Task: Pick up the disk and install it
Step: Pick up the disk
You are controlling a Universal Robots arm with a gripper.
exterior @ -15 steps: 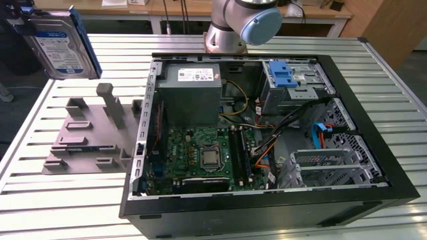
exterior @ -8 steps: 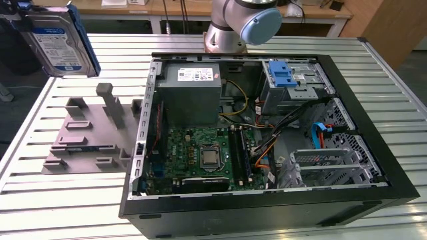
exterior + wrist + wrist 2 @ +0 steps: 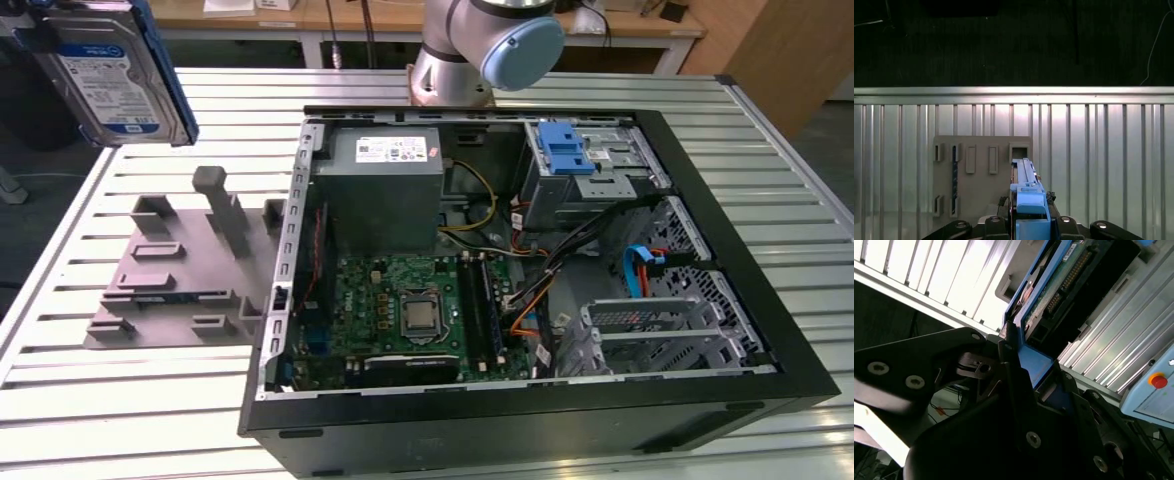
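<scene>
Gripper (image 3: 1029,216) pinching disk (image 3: 114,70) by blue carrier end, long axis running straight out from jaws. Disk aloft above grey holder (image 3: 187,270) on worktop (image 3: 134,400); open case (image 3: 747,300) lies toward exterior view's right.

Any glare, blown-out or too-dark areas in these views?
Second wrist view: the slatted metal table is blown out white, and the black gripper holding the blue-framed silver disk is nearly silhouetted. First wrist view: a glare band along the table's edge, black beyond. Exterior view: slats on the left blown out white, dark areas at the far left.
</scene>
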